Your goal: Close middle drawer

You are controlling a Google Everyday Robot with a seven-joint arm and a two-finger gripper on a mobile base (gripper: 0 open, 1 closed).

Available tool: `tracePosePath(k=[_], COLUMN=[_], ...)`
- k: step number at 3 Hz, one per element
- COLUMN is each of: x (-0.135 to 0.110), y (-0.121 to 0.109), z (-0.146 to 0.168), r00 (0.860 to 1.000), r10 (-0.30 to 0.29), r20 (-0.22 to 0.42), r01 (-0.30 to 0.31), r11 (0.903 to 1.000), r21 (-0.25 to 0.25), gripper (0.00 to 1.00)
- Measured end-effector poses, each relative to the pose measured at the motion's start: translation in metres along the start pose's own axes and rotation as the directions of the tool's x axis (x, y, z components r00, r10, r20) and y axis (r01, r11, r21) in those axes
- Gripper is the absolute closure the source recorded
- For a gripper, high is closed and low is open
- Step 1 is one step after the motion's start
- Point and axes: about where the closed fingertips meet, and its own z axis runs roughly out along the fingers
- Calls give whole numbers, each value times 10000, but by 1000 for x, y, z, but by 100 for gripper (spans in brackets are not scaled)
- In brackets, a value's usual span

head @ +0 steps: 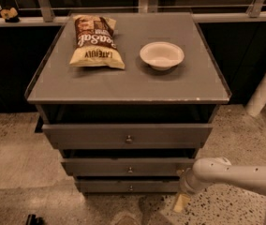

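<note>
The grey cabinet has three drawers. The middle drawer (123,167) is pulled out a little, with a small round metal knob (129,170) on its flat front; its interior is in shadow. The top drawer (123,135) above it also stands out from the frame. The bottom drawer (123,186) is lowest. My white arm comes in from the right, and my gripper (182,198) hangs low by the cabinet's right front corner, just right of and below the middle drawer's right end.
On the cabinet top (123,86) lie a chip bag (95,42) at the left and a white bowl (161,55) at the right. A white post (264,90) stands at the right. Speckled floor (11,172) surrounds the cabinet; a railing runs behind.
</note>
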Motion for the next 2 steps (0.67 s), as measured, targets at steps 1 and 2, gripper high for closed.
tracePosePath(k=[1, 2], x=[-31, -30], y=[-10, -10], z=[24, 24], r00=[9997, 9997], r10=[141, 143], r20=[216, 215], r01=[-133, -135], r11=[9993, 9993], r21=[-354, -358], gripper=[0, 0])
